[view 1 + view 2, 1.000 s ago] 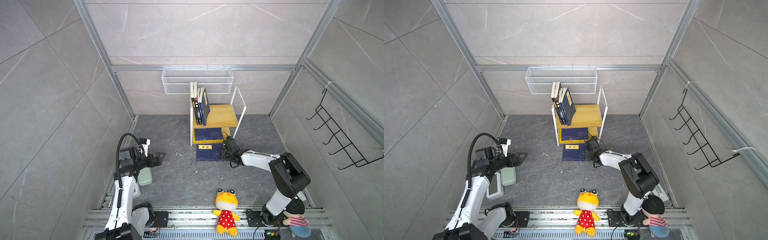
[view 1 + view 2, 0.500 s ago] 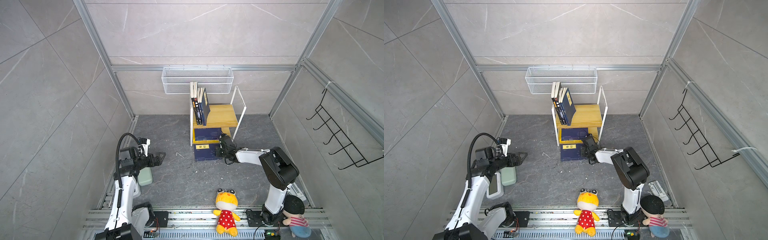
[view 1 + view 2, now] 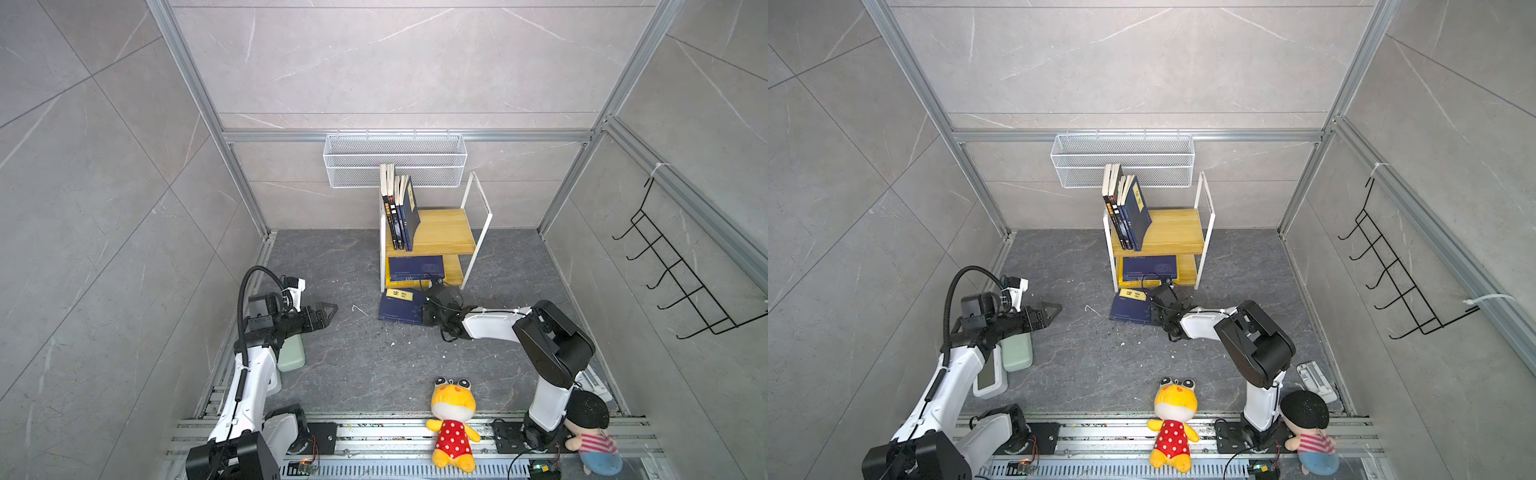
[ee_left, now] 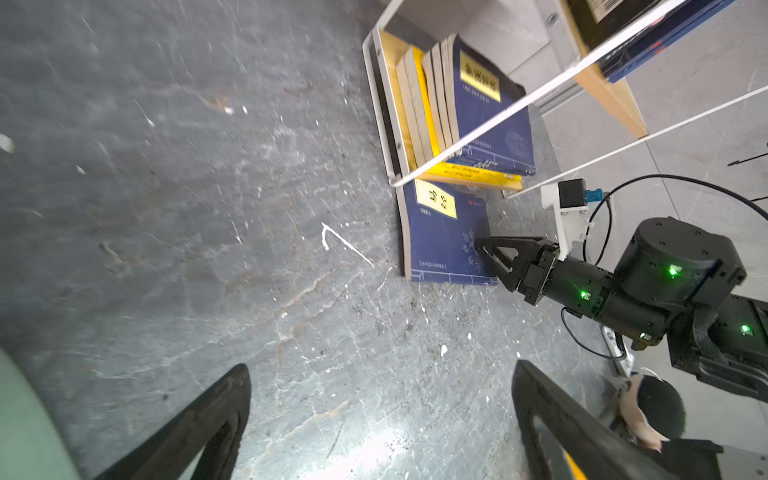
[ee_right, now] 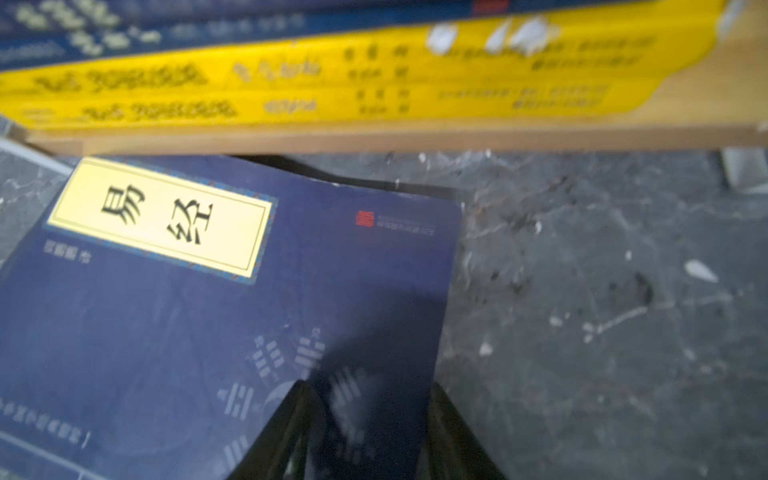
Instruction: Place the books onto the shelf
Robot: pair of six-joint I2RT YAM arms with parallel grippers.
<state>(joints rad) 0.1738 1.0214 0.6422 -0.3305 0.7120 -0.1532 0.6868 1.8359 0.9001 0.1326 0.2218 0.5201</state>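
My right gripper [image 5: 368,386] straddled one edge of the navy book [image 5: 187,332], grip unclear to me. My left gripper [image 4: 382,368] gaped empty over bare floor [image 4: 166,249].

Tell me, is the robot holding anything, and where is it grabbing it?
Cannot tell for sure: the right hand straddles the side edge of the navy book on the floor. The left hand is open, empty.

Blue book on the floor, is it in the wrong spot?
Yes. That navy book lies flat on the floor in front of the shelf, not on it. The upright books on top lean sideways.
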